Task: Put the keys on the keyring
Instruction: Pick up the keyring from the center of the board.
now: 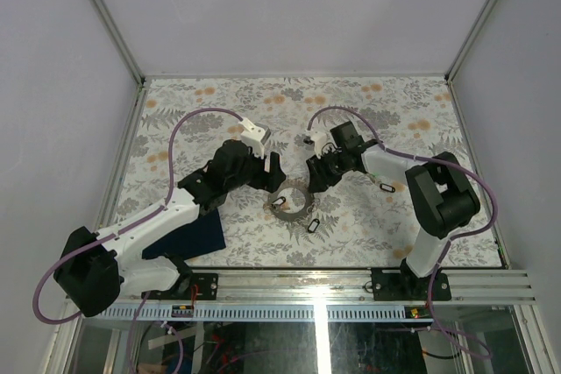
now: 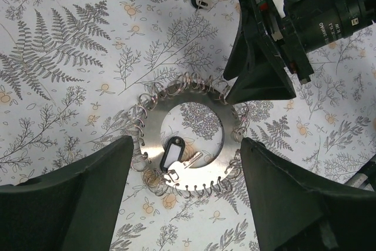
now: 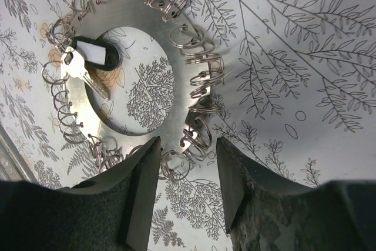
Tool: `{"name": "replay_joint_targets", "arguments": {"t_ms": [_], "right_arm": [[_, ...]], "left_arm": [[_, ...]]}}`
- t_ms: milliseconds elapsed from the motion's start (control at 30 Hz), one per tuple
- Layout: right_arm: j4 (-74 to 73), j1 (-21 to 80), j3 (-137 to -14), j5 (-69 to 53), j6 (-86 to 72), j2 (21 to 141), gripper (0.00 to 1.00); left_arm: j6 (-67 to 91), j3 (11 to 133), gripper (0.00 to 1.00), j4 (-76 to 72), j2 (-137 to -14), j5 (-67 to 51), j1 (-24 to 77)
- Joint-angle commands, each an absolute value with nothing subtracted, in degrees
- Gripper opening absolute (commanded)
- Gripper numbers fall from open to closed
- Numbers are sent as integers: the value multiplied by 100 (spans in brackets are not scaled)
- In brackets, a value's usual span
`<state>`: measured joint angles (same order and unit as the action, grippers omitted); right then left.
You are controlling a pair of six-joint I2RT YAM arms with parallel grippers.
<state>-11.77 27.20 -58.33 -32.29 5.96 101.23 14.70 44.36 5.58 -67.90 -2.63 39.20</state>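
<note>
Over the keyring [image 2: 151, 133], a flat silvery plate edged with small wire rings that lies on the patterned surface [image 1: 219, 98], the left fingers [image 2: 76, 198] hang spread wide, one on each side of it, grasping nothing. That straddle is too high above the plate to steady it while the other arm works.

At the keyring's opposite edge the right fingers [image 3: 141, 192] are likewise released and empty. Their tips sit just short of one wire loop [image 3: 197, 139], probably lined up to pinch it.

A key with a black tag [image 2: 173, 151] lies on the keyring's plate by the inner rim; whether it is threaded cannot be told. A second key [image 1: 313, 226] lies loose just beside the keyring on its near side, and a third key [image 1: 384, 187] lies well apart to its right, both not yet fetched.
</note>
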Motion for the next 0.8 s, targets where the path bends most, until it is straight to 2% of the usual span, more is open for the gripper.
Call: {"name": "replay_joint_targets", "arguments": {"t_ms": [0,133,200,500,767], "right_arm": [[-1378,2732,-6150,-3480,816,10326,48],[-1390,2766,-6199,-3472,821,10446,46],[-1418,2776,-6239,-3459,819,10474,41],[-1496,2792,-6222,-3714,820,10337,2],[-1440,2791,-5973,-3915,461,9576,0]], "left_arm": [[1397,4611,72,528,-6741,-348,3881],[1393,4637,72,544,-6766,-365,3876],[1381,4641,72,553,-6769,-366,3874],[1386,4619,72,535,-6737,-350,3870],[1378,4553,73,277,-6510,-529,3867]]}}
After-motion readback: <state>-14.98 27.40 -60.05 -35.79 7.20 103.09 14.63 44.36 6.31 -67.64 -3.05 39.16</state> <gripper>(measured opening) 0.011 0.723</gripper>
